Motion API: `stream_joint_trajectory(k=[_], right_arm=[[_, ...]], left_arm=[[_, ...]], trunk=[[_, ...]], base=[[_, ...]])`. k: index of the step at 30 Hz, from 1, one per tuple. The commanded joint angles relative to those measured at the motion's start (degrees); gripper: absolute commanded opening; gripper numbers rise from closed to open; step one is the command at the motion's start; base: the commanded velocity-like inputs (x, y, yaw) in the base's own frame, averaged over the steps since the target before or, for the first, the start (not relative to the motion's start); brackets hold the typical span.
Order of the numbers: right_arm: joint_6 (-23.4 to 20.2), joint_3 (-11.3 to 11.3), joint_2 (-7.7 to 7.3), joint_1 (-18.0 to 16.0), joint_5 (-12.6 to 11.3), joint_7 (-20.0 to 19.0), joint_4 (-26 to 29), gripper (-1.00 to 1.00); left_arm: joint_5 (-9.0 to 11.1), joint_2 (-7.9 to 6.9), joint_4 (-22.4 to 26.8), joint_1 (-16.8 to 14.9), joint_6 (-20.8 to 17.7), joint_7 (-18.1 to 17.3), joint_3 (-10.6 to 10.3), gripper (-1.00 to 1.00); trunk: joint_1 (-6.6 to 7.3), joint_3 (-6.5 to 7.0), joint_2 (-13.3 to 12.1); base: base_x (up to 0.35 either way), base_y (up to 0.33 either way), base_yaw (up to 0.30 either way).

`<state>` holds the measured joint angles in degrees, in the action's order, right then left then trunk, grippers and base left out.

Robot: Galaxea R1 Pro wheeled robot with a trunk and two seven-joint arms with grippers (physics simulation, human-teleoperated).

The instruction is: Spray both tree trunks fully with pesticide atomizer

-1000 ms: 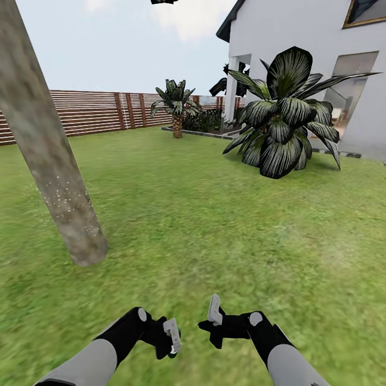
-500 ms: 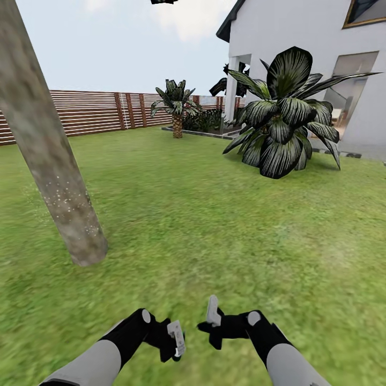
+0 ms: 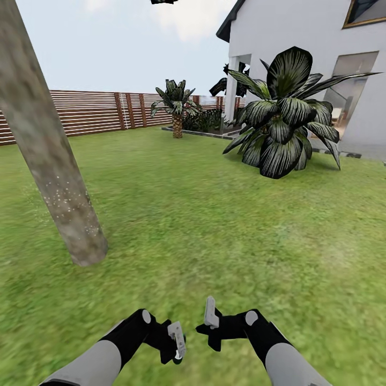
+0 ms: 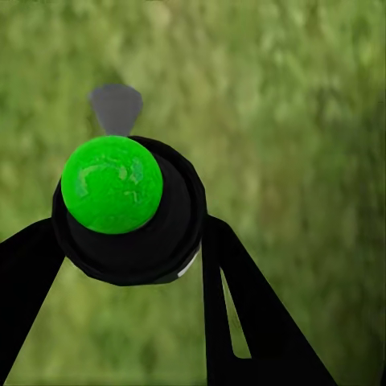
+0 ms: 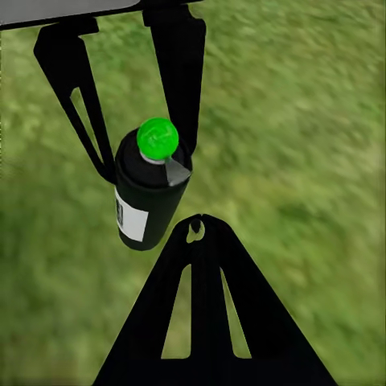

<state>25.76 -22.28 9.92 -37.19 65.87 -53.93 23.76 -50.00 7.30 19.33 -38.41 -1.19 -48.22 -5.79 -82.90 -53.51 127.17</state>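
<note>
The pesticide atomizer (image 5: pixel 149 189) is a black can with a white label and a round green top (image 4: pixel 112 183). My left gripper (image 4: pixel 129 233) is shut on it, one black finger on each side of the can. In the head view that left gripper (image 3: pixel 177 343) hangs low over the grass, just left of my right gripper (image 3: pixel 210 316). The right gripper (image 5: pixel 197 221) is shut and empty, its tip pointing at the can from close by. One tree trunk (image 3: pixel 48 161), pale and mottled with white specks low down, rises from the lawn ahead on the left.
Green lawn (image 3: pixel 214 225) stretches ahead. A big dark broad-leaved shrub (image 3: pixel 284 123) stands at the right in front of the white house (image 3: pixel 321 48). A small palm (image 3: pixel 176 104) and the brown slat fence (image 3: pixel 96 110) line the back.
The two grippers have drawn slightly closer together: the left one with the atomizer edged right and down, the right one edged left. The view itself has not shifted.
</note>
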Motion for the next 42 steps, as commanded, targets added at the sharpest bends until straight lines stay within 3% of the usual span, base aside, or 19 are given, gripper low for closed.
stream_joint_trajectory(k=[1, 4, 7, 8, 11, 13, 42], right_arm=[[0.17, -0.45, 0.08, -0.06, 0.40, -0.29, 0.07, -1.00], [0.17, -0.39, 0.08, -0.08, 0.40, -0.29, 0.06, -1.00], [0.17, -0.31, 0.08, -0.08, 0.40, -1.79, 0.05, -1.00], [0.17, -0.31, 0.08, -0.08, 0.40, -3.83, 0.07, -1.00], [0.17, -0.31, 0.08, -0.07, 0.40, -4.62, 0.14, -1.00], [0.17, -0.31, 0.08, -0.06, 0.40, -4.67, 0.14, -1.00], [0.17, -0.31, 0.08, -0.08, 0.40, -4.69, 0.14, -1.00]], left_arm=[[-0.20, 0.00, 0.11, 0.00, -0.13, -0.22, -0.01, -1.00], [-0.10, 0.26, 0.04, 0.09, 0.19, -0.21, 0.09, -1.00], [0.10, 0.84, -1.96, 0.17, 3.01, 0.13, 0.26, -1.00], [0.98, 0.87, -2.13, 0.18, 3.16, 0.20, 0.32, -1.00], [3.22, 0.88, -2.18, 0.18, 3.29, 0.23, 0.34, -1.00], [3.50, 0.81, -2.19, 0.18, 3.30, 0.23, 0.44, -1.00], [3.77, 1.77, -2.66, 0.35, 3.84, 0.23, 0.43, -1.00]], trunk=[[0.01, -0.05, 0.02], [0.01, -0.05, 0.02], [0.01, -0.05, 0.02], [0.01, -0.05, 0.02], [0.01, -0.05, 0.02], [0.01, -0.05, 0.02], [0.01, -0.05, 0.02]], base=[[0.000, 0.000, 0.000], [0.000, 0.000, 0.000], [0.000, 0.000, 0.000], [0.000, 0.000, 0.000], [0.000, 0.000, 0.000], [0.000, 0.000, 0.000], [0.000, 0.000, 0.000]])
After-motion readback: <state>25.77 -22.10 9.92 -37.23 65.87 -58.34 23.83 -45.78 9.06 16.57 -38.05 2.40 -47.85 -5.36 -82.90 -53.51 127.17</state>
